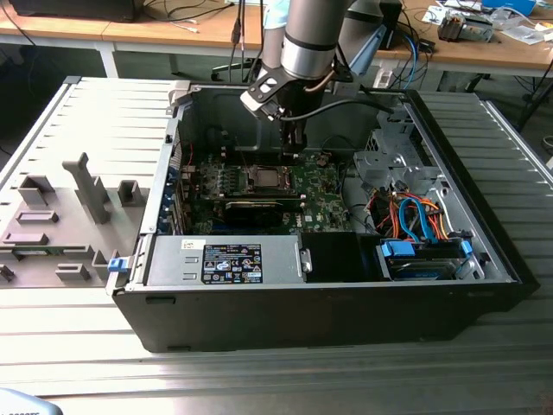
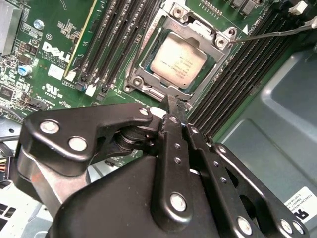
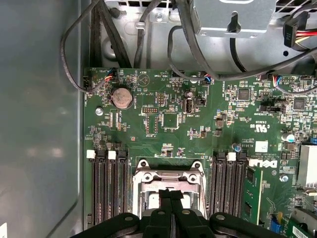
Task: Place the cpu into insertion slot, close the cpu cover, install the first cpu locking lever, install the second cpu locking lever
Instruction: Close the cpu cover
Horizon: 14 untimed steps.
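The cpu (image 2: 178,60) lies flat in the insertion slot (image 1: 266,179) on the green board, its silvery top showing through the window of the cpu cover (image 2: 144,74), which lies down around it. A thin wire lever (image 2: 277,30) runs out from one corner of the slot. My gripper (image 2: 177,105) hangs just above one edge of the slot, fingers pressed together with nothing visible between them. The first wrist view has the fingertips (image 3: 165,194) over the cover's frame (image 3: 148,177). In the exterior view the gripper (image 1: 295,149) reaches down into the open computer case.
Black memory slots (image 3: 106,188) flank the socket on both sides. Cables (image 3: 193,54) cross the case wall beyond the board. A power supply (image 1: 229,259), drive bay (image 1: 423,259) and coloured cables (image 1: 406,216) fill the case's near side. Grey fixtures (image 1: 86,190) stand outside at the exterior view's left.
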Motion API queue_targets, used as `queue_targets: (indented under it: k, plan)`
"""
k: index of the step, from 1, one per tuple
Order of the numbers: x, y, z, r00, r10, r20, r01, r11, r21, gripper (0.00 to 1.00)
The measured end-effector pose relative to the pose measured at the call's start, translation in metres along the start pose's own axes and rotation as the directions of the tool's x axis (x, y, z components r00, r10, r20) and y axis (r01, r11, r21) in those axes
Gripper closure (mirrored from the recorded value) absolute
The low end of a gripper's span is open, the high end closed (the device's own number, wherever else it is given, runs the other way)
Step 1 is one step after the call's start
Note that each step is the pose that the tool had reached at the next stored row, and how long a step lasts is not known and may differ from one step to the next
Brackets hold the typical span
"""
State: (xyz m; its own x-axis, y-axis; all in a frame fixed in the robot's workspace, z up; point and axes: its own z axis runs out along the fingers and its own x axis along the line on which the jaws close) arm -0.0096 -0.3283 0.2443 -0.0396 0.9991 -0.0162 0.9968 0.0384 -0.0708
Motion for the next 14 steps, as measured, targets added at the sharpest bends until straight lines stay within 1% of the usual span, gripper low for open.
queue_targets:
  k: [14]
  plan:
    - [0.0002,-0.0043,0.0036,1.0,0.0,-0.0001,0.0,1.0,0.0,0.89]
